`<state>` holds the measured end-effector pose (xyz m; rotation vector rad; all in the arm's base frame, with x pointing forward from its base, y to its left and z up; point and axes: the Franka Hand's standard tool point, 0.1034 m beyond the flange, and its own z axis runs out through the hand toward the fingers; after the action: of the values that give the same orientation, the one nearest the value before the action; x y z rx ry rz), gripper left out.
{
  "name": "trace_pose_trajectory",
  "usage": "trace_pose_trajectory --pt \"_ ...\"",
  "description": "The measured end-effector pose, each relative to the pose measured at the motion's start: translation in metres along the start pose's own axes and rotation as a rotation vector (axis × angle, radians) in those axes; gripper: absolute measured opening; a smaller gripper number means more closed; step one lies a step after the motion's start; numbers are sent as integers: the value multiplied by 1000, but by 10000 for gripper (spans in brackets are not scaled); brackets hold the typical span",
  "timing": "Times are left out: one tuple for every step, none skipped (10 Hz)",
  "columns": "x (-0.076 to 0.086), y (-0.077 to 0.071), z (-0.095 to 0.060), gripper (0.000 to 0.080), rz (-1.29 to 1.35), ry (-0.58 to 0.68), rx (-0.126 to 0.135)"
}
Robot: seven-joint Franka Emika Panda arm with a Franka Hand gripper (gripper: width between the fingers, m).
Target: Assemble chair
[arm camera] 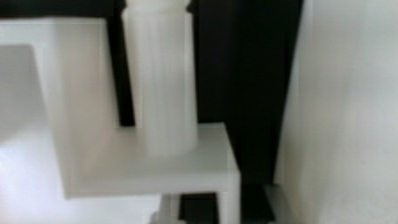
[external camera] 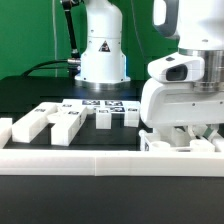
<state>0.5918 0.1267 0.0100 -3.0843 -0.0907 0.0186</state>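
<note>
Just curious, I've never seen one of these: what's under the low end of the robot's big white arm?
White chair parts sit there, behind the long rail. Close up: a post against a white block. The arm covers the rest.

Loose white chair parts lie on the black table.

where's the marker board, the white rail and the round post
flat white marker board (external camera: 104,103), exterior view, tagged top face
long low white plastic rail (external camera: 80,163), exterior view, front side
round white plastic post (arm camera: 157,80), wrist view, mid shaft
</note>
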Motion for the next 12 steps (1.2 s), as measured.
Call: trace_pose_trajectory --pt "1 0 0 34 6 -1 -1" --pt "1 0 0 34 6 -1 -1" --pt "1 5 1 141 11 -1 -6" --pt "1 11 1 141 17 -1 -11" --pt "1 17 0 277 15 -1 -15" --pt "2 22 -5 460 9 4 -15" --pt "2 27 -14 579 16 2 -18" --pt "4 27 -24 579 8 8 -17" --pt "4 30 -37 637 -6 13 -15" --pt "3 36 -52 646 -18 18 -14" --pt "1 41 -56 649 -16 20 -13" --pt "-3 44 -58 649 -17 23 -15"
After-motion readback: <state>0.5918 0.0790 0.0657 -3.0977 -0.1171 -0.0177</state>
